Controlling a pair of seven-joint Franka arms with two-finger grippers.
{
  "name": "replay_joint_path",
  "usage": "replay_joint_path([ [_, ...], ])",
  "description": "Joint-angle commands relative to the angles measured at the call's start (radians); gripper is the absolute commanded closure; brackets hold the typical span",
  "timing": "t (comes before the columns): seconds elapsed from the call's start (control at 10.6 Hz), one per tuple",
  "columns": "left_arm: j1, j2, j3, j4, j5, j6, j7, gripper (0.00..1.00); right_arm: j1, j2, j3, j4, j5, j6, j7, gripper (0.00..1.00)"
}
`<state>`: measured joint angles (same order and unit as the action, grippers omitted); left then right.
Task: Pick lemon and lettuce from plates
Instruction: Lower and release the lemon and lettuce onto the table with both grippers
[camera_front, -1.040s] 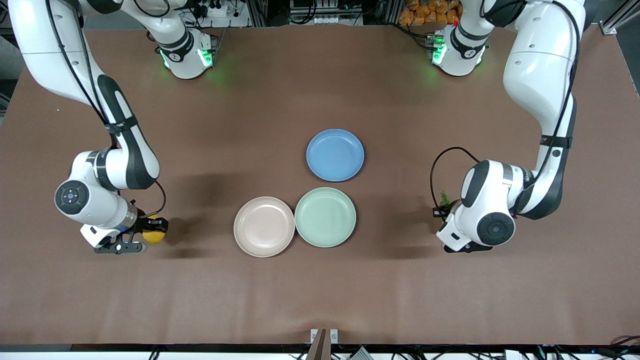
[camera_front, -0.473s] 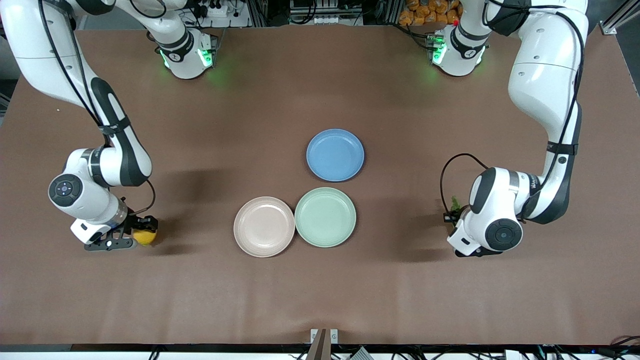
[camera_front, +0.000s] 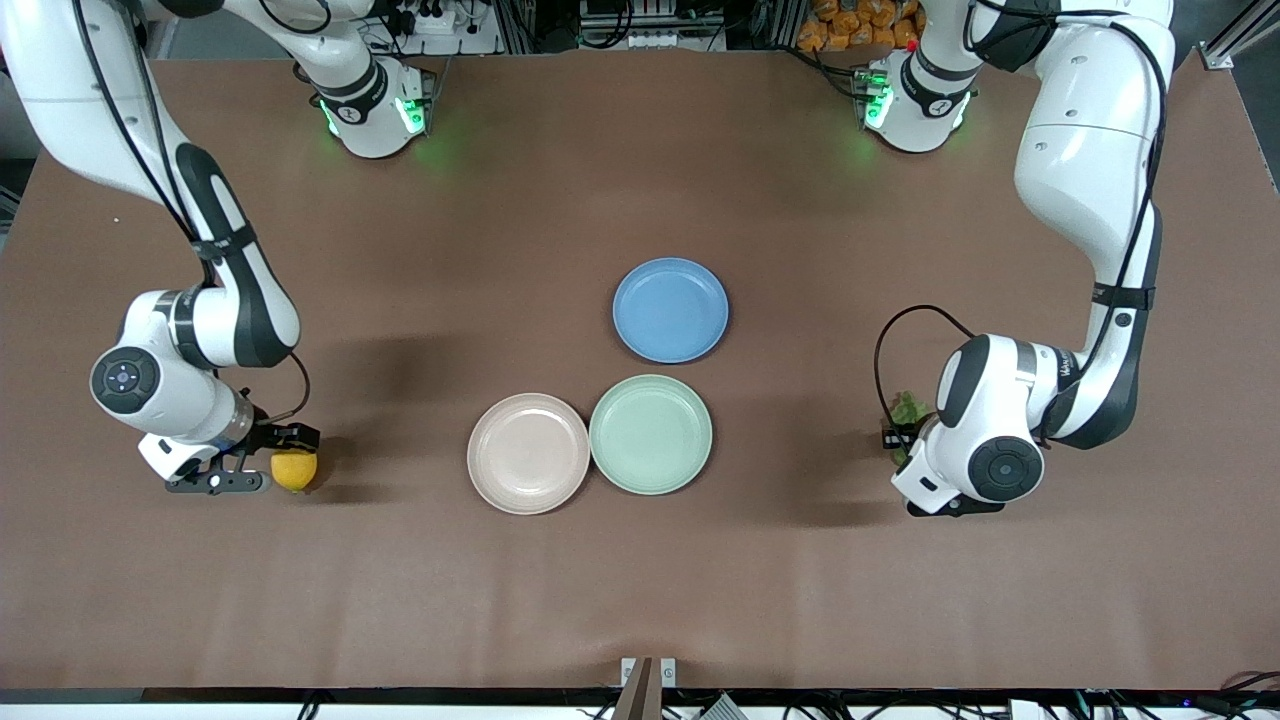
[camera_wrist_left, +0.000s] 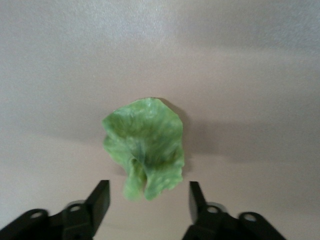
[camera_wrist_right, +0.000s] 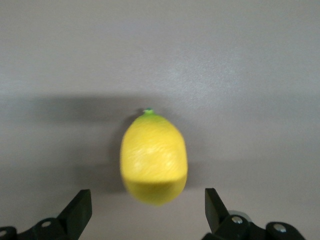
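The small oval bright yellow lemon (camera_front: 294, 470) sits on the brown table (camera_front: 640, 580) at the lower left of the frame, long axis running straight out between the right hand's (camera_wrist_right: 148, 207) spread fingers. Crinkled green lettuce leaf (camera_wrist_left: 145, 147) lies flat at mid right, just ahead of the left hand (camera_wrist_left: 149, 200), also apart. Both the beige-pink plate (camera_front: 528, 453) and mint green plate (camera_front: 650, 434) are bare, so I'd say both hands just need to back off.

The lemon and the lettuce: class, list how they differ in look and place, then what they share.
The lemon is a smooth yellow oval; the lettuce is a crinkled green leaf. The lemon lies toward the right arm's end of the table, the lettuce toward the left arm's end. Both lie on the table, off the plates, each before an open gripper.
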<state>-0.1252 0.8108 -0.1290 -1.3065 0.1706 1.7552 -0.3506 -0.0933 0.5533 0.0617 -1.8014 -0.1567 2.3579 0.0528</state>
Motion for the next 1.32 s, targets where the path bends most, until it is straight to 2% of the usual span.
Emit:
replay_joint_path([
  [0.0, 0.003, -0.036, -0.003, -0.005, 0.027, -0.006, 0.032, 0.0, 0.055, -0.142, 0.009, -0.085, -0.018, -0.08, 0.113, 0.0],
  [0.38, 0.024, -0.076, -0.006, -0.001, 0.015, -0.01, 0.125, 0.0, 0.058, -0.261, 0.012, -0.228, -0.015, -0.045, 0.113, 0.0],
  [0.76, 0.088, -0.114, -0.017, 0.004, 0.006, -0.01, 0.186, 0.0, 0.07, -0.432, 0.012, -0.394, -0.015, -0.049, 0.105, 0.0],
  [1.04, 0.11, -0.142, -0.015, 0.004, -0.023, -0.011, 0.216, 0.0, 0.083, -0.479, 0.013, -0.392, -0.012, -0.087, 0.114, 0.0],
  [1.23, 0.116, -0.169, -0.015, 0.004, -0.037, -0.011, 0.216, 0.0, 0.084, -0.522, 0.013, -0.343, 0.018, -0.167, 0.101, 0.0],
])
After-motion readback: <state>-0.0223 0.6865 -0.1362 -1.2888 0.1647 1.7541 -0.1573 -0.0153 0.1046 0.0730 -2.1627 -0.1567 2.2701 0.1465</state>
